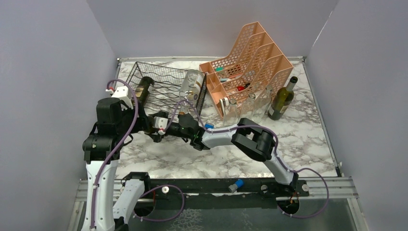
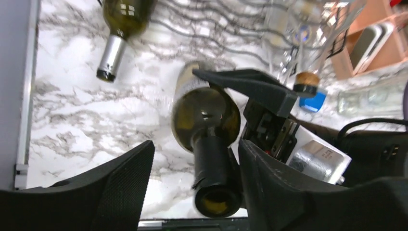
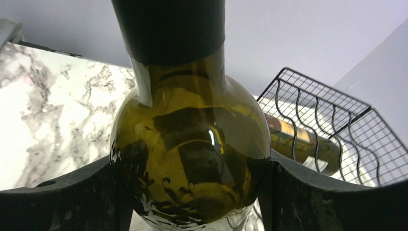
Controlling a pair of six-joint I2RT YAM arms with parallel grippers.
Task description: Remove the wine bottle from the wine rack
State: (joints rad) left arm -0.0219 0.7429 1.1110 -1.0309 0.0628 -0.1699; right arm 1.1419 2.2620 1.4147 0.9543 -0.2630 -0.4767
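One wine bottle (image 3: pixel 187 110): right gripper (image 3: pixel 192 159) is pinching its body — left gripper (image 2: pixel 195 144) is gaping around its neck. Marble table (image 2: pixel 82 115) is lying beneath.

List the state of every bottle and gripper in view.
Held bottle: out of the rack, uncorked, gripped at the shoulder.
Right gripper: shut on held bottle.
Left gripper: open, straddling the neck.
Dark bottle: lying in the rack.
Clear bottle: lying in the rack, corked.
Green bottle: upright on the table.
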